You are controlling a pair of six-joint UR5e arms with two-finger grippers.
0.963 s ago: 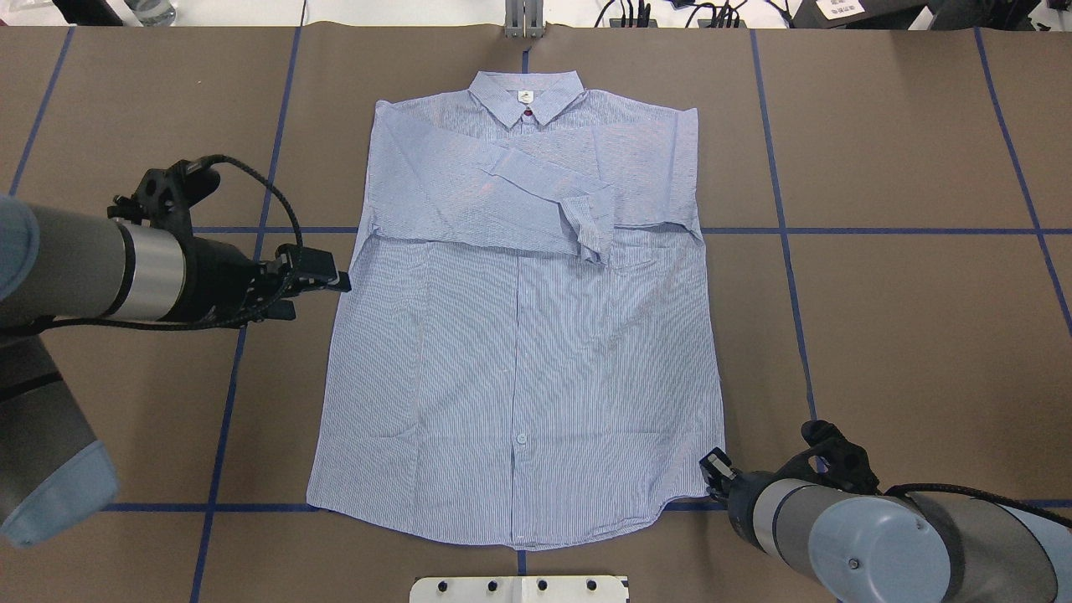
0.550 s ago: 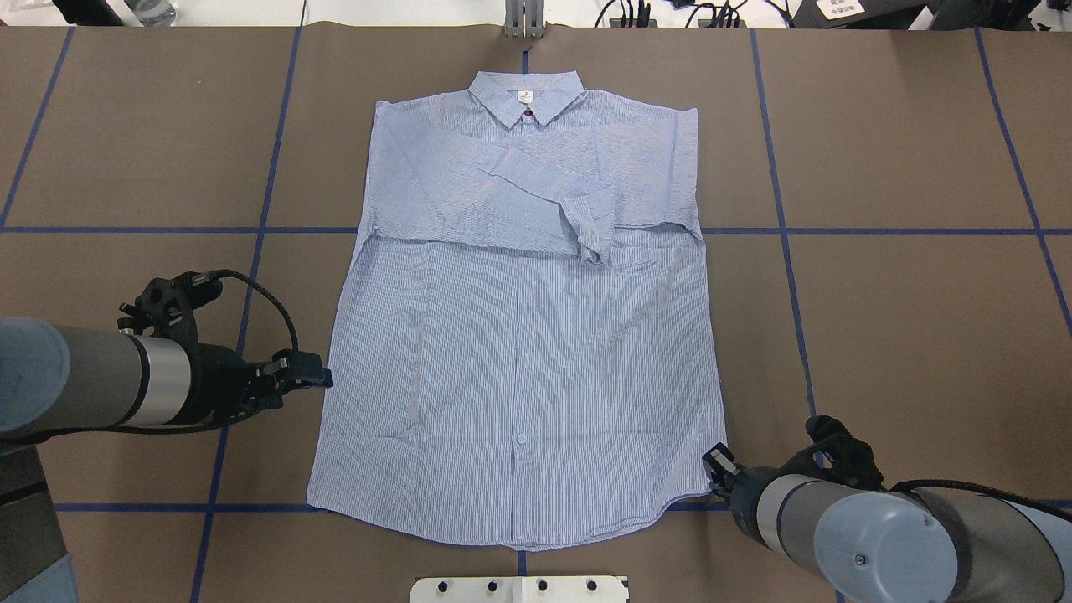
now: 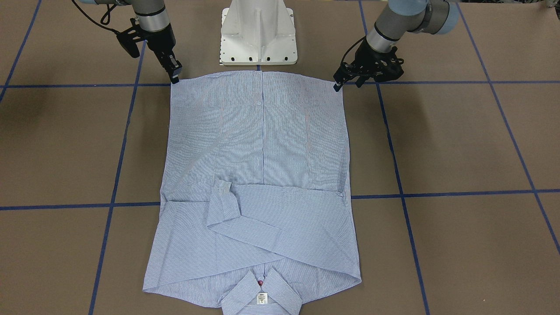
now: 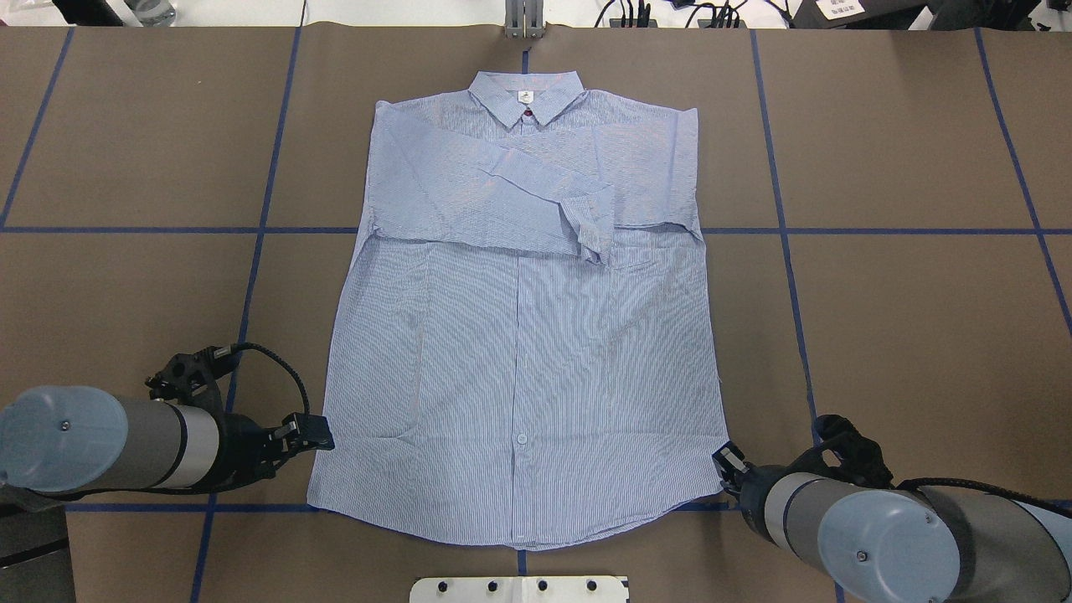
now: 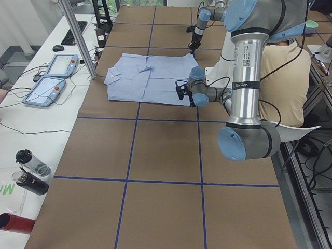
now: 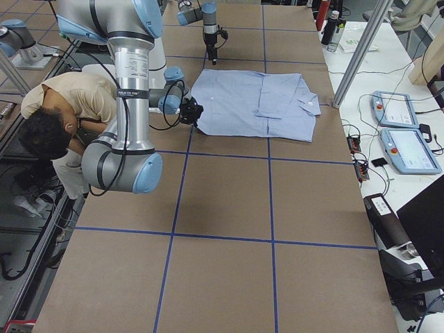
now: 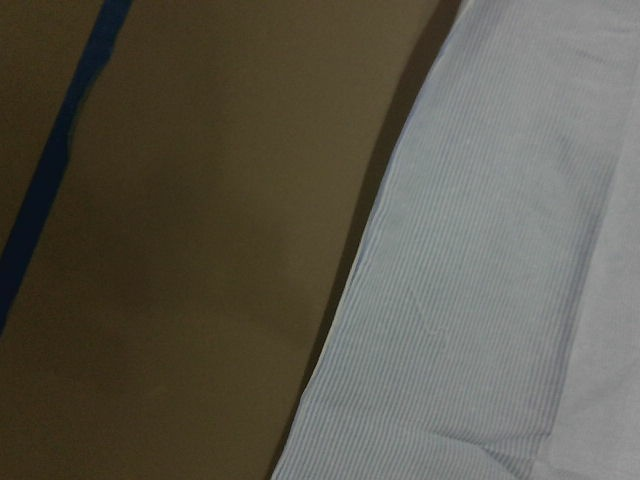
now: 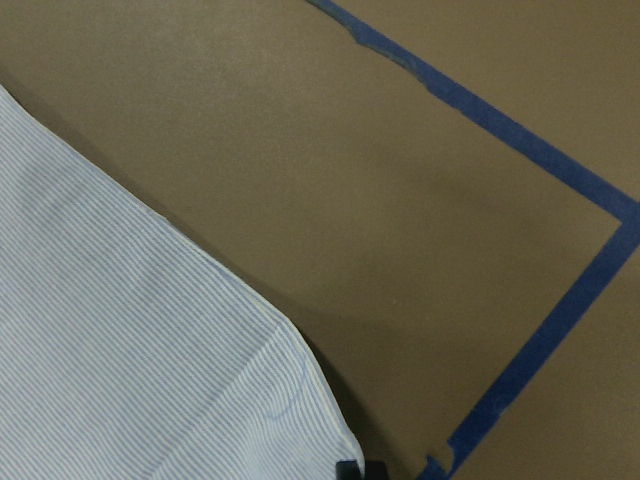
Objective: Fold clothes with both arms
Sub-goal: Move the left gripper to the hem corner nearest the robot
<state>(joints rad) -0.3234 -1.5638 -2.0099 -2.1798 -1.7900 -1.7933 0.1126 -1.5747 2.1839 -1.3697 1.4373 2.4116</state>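
Shirt (image 4: 519, 335): lies flat, front side up, on the brown-covered table (image 4: 904, 335), centred between the two arms. Its long axis runs straight away from the robot. The hem (image 4: 519, 536) is nearest the white pedestal base (image 3: 258, 30); the collar (image 4: 526, 96) points to the far edge of the table. Both sleeves are folded across the chest, one over the other, with a cuff (image 4: 590, 222) uppermost near the middle. The button placket follows the long axis, roughly in line with the central blue tape line (image 4: 525, 59).

Left gripper (image 4: 316, 435): low over the table at the shirt's left edge, just above the left hem corner, fingers pointing towards the cloth. Contact cannot be confirmed. The left wrist view shows only the shirt edge and bare table, no fingers. The fingers are spread.

Right gripper (image 4: 725, 463): at the right hem corner, tip closed on the cloth. The right wrist view shows that corner pinched between the fingertips. The fingers are pressed together.

A person (image 6: 62, 111) bends over behind the robot.
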